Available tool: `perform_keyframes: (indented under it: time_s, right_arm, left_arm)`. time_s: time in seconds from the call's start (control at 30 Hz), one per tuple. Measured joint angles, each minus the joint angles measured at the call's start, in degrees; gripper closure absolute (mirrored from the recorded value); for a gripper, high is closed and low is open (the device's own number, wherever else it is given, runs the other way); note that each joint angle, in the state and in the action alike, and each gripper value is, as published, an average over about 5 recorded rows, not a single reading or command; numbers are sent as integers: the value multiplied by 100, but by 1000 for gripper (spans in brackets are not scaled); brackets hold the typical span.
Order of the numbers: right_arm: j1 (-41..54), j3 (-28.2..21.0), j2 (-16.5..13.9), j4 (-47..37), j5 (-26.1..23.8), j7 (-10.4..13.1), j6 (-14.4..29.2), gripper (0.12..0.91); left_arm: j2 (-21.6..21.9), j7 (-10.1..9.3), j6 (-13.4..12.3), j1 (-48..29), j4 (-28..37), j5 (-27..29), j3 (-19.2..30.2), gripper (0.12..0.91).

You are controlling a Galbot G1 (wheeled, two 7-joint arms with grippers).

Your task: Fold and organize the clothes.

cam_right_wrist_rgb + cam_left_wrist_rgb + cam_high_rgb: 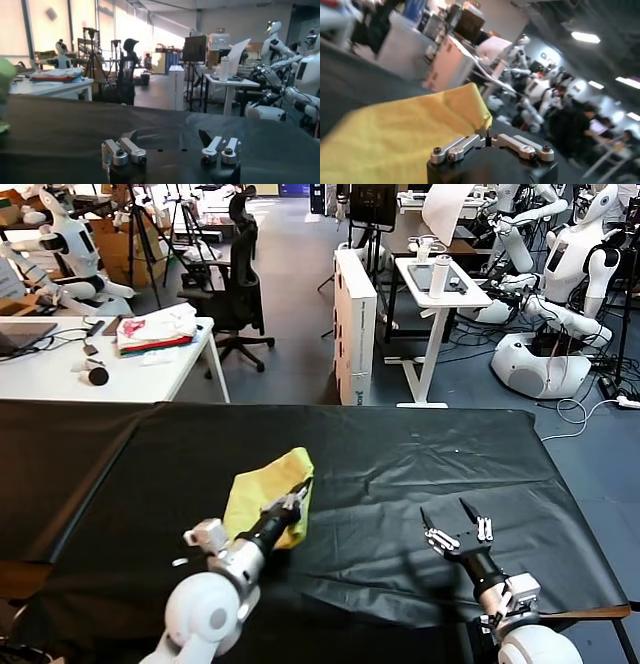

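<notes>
The lime yellow-green T-shirt (258, 489) hangs from my left gripper above the black-covered table (420, 449), left of centre. My left gripper (302, 486) is shut on the shirt's right edge, and the arm is in front of the fabric. In the left wrist view the shirt (395, 135) fills the space by my closed left gripper (489, 136), with its corner pinched at the tips. My right gripper (448, 515) is open and empty over bare cloth at the right front, well apart from the shirt. In the right wrist view it (167, 137) stands wide open; a bit of the shirt (4, 75) shows far off.
Beyond the table's far edge stand a white desk (60, 374) with a white, pink and red fabric stack (155, 332), a black office chair (240, 284), a white cabinet (355, 324), a small white stand (440, 294) and other robots (560, 284).
</notes>
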Motion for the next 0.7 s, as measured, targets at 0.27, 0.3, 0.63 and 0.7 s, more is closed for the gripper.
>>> perform_keyframes:
  time_s: [0.27,0.3,0.63,0.7]
  right_arm:
    - [274,-394,-385,30,768,-193,-425,118]
    - [331,-467,-437,26,884,-141,-502,118]
    - [1277,-1584,-495,-228,2426,678,-1764,118]
    - [1498,-1806,-462,-312,2670,770,-1933,118]
  left_arm:
    - [62,254,21,-7,78,127,94,321]
    - [88,291,10,10,55,180,88,256]
    - [621,584,-320,128,-234,622,-290,124]
    - [756,632,-365,183,-287,704,-380,123]
